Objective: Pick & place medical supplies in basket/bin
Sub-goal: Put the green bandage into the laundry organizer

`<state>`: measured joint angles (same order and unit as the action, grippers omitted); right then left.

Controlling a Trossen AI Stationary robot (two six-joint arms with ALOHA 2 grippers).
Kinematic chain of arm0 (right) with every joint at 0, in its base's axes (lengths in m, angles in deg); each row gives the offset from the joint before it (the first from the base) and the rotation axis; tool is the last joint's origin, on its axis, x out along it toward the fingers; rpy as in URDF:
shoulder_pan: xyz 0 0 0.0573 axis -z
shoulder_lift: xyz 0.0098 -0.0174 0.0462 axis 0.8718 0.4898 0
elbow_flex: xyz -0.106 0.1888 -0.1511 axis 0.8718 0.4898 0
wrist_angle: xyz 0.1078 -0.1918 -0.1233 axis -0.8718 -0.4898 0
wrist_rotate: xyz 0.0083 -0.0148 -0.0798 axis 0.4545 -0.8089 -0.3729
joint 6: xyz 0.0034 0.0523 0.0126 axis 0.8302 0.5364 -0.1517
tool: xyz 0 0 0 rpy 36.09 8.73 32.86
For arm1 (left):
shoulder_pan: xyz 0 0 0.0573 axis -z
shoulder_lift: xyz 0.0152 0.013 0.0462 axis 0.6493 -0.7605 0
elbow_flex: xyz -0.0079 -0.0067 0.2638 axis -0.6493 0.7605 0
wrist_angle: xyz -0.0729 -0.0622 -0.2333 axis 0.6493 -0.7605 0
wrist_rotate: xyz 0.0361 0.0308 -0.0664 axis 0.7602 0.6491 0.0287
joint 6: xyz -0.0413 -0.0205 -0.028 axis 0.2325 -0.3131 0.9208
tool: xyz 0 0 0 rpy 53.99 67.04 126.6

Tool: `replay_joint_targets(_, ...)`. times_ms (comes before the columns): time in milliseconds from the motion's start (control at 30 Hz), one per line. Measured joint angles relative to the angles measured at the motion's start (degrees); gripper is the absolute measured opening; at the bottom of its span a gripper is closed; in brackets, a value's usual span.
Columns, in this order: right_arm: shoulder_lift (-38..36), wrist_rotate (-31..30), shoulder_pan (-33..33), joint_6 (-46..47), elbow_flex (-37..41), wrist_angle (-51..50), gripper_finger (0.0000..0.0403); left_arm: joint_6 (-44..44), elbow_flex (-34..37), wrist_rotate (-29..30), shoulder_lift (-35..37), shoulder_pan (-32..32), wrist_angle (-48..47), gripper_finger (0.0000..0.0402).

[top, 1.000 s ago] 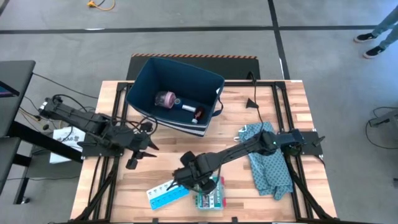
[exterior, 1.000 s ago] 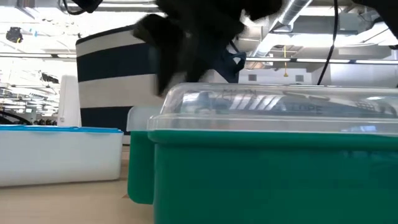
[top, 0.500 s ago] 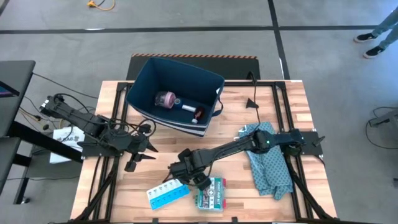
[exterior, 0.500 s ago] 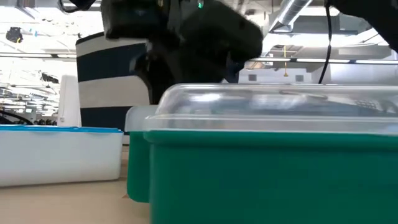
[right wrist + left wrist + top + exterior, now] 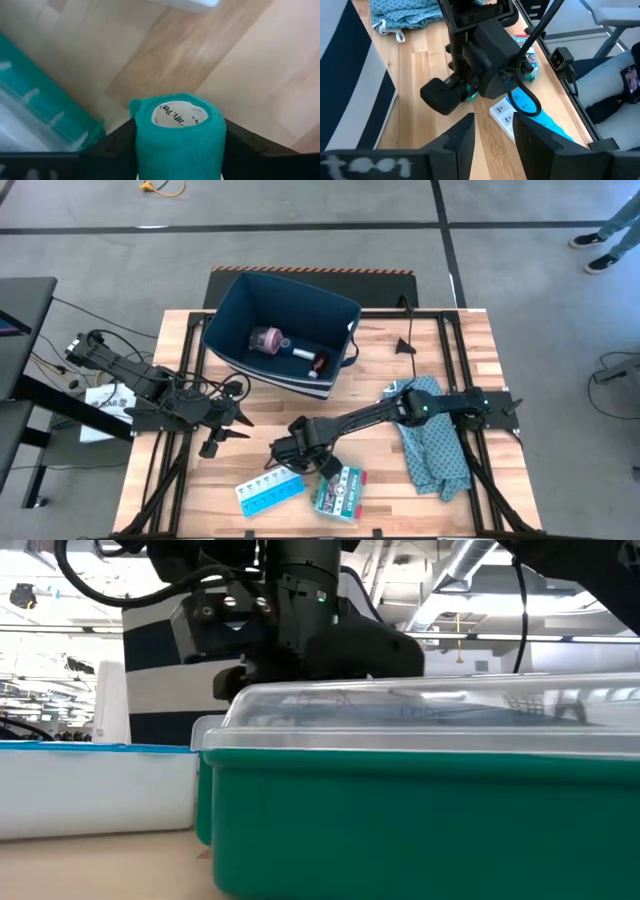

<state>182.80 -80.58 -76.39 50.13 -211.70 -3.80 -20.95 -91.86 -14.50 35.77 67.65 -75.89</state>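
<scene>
My right gripper (image 5: 300,454) points down over the near middle of the table, with a teal tape roll (image 5: 180,134) between its fingers; the roll also shows as a teal bit (image 5: 470,90) under that gripper. Beside it lie the light-blue pill organizer (image 5: 270,490) and the green-red flat box (image 5: 338,491). The dark navy bin (image 5: 232,308) stands at the far side and holds a pink roll (image 5: 266,338) and a red-capped bottle (image 5: 308,358). My left gripper (image 5: 495,140) hangs open over the table's left side, holding nothing. My right gripper pinches the teal roll by its curved outer wall (image 5: 142,140), one finger on each opposite side. The fingers come from above, pointing down. The roll lies on its side, its labelled end (image 5: 179,114) facing sideways; whether it is clear of the table I cannot tell.
A teal patterned cloth (image 5: 436,442) lies at the table's right under the right arm. The green box (image 5: 420,810) fills the low view's foreground, with the organizer (image 5: 95,785) to its left. Black frame rails run along both table sides.
My right gripper has come down to the teal roll. The box has turned a little on the table.
</scene>
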Motion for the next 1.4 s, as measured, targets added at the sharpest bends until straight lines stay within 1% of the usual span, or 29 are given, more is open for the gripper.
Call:
replay_joint_targets(167,-1.6,-0.3,0.1,-1.1,0.2,-0.1,0.0140,0.1,0.0,0.0,0.0,0.0,0.1,0.0122)
replay_joint_targets(233,-3.1,-1.3,0.2,-1.1,0.1,-0.5,0.0130,0.3,0.0,0.0,0.0,0.0,0.2,0.0122)
replay_joint_targets(300,-4.5,-3.8,0.1,-1.1,0.1,-1.6,0.0128,0.3,0.0,0.0,0.0,0.0,0.2,0.0122)
replay_joint_targets(433,-9.0,-10.9,-0.5,-1.1,0.1,-5.0,0.0136,0.3,0.0,0.0,0.0,0.0,0.1,0.0122)
replay_joint_targets(567,-15.7,-21.1,-1.0,-1.1,0.1,-9.0,0.0143,0.3,0.0,0.0,0.0,0.0,0.1,0.0122)
replay_joint_targets(667,-21.2,-28.5,-1.0,-1.1,0.1,-9.0,0.0143,0.3,0.0,0.0,0.0,0.0,0.1,0.0122)
replay_joint_targets(767,-27.0,-34.6,-0.6,-2.6,0.0,-5.8,0.0142,0.1,0.0,0.0,0.0,0.0,0.1,0.0122)
replay_joint_targets(833,-30.4,-37.7,0.3,-5.0,0.0,-1.1,0.0142,-0.2,0.0,0.0,0.0,0.0,0.2,0.0122)
replay_joint_targets(867,-31.9,-38.3,1.1,-6.0,0.0,1.9,0.0144,-0.3,0.0,0.0,0.0,0.0,0.1,0.0122)
replay_joint_targets(933,-34.5,-37.2,3.7,-7.0,0.0,7.8,0.0146,-0.3,0.0,0.9,0.0,0.0,0.2,0.0122)
replay_joint_targets(967,-35.6,-35.2,5.5,-7.0,0.0,10.2,0.0147,-0.4,0.0,1.6,0.0,0.0,0.2,0.0122)
replay_joint_targets(1033,-36.8,-28.2,10.0,-5.2,-0.1,14.1,0.0147,-0.5,0.0,2.9,0.0,0.0,0.2,0.0122)
replay_joint_targets(1100,-36.9,-19.2,15.2,-0.5,-0.1,15.3,0.0147,-0.5,0.0,3.4,0.0,0.0,0.2,0.0122)
replay_joint_targets(1167,-35.5,-11.9,20.3,4.6,-0.1,14.3,0.0147,-0.5,0.0,3.5,0.0,0.0,0.2,0.0122)
replay_joint_targets(1233,-33.0,-7.2,24.6,8.1,-0.1,11.9,0.0147,-0.4,0.0,3.4,0.0,0.0,0.2,0.0122)
replay_joint_targets(1300,-29.8,-3.6,28.0,8.8,0.0,9.1,0.0148,-0.4,0.0,3.4,0.0,0.0,0.1,0.0122)
replay_joint_targets(1400,-24.8,-0.6,30.7,8.0,0.1,8.5,0.0147,-0.5,0.0,3.4,0.0,0.0,0.0,0.0122)
